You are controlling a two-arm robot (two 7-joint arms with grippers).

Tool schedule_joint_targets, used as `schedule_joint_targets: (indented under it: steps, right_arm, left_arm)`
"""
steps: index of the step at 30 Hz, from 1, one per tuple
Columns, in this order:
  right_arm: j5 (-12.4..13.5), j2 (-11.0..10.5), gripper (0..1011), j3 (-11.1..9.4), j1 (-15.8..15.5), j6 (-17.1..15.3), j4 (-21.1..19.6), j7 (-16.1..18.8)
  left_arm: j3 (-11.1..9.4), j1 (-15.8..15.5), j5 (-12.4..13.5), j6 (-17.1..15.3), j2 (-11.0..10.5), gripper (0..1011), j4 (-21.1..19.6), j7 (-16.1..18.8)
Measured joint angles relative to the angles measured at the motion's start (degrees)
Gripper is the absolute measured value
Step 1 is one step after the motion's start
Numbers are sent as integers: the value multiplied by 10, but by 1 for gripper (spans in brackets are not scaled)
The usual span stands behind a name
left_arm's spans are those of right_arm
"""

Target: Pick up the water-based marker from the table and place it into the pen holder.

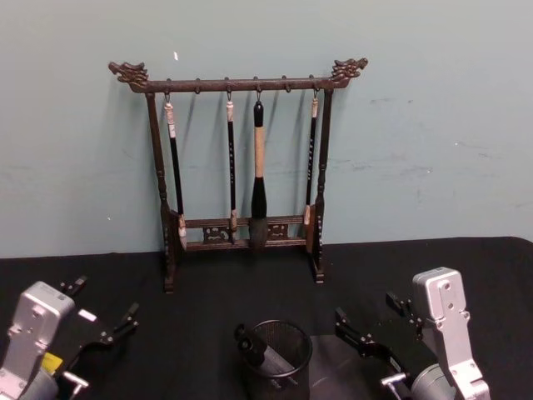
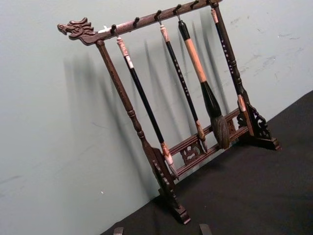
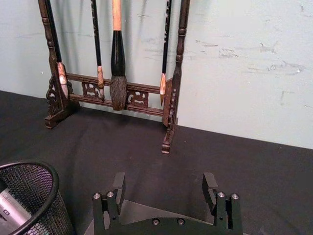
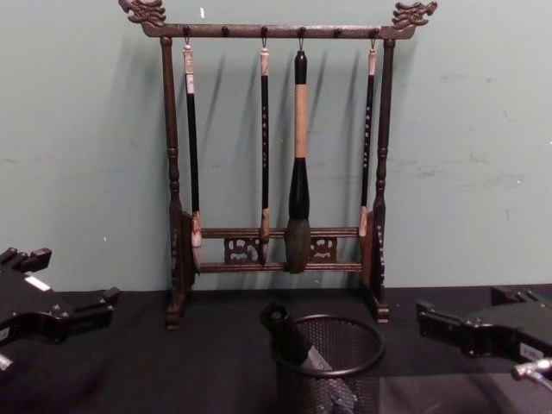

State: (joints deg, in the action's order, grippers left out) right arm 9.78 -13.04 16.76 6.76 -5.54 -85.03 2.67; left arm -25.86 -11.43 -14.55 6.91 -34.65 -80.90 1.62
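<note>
Marker (image 4: 289,338) stands inside the pen holder (image 4: 331,323) (placement looks done). Left gripper (image 1: 104,333) and right gripper (image 3: 166,192) spread wide, empty, flanking it.

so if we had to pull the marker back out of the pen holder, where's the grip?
Grip the black capped end of the marker, which sticks up past the rim on the robot's left. Come from above, fingers astride the cap: the pen holder walls in the lower body. The open right gripper sits nearest.
</note>
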Motion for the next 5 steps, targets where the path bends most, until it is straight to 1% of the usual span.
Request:
schedule_joint_targets:
  steps: [5]
  right_arm:
    - [0,0,1000,0,0,0,0,0]
  left_arm:
    - [0,0,0,0,0,1001,0,0]
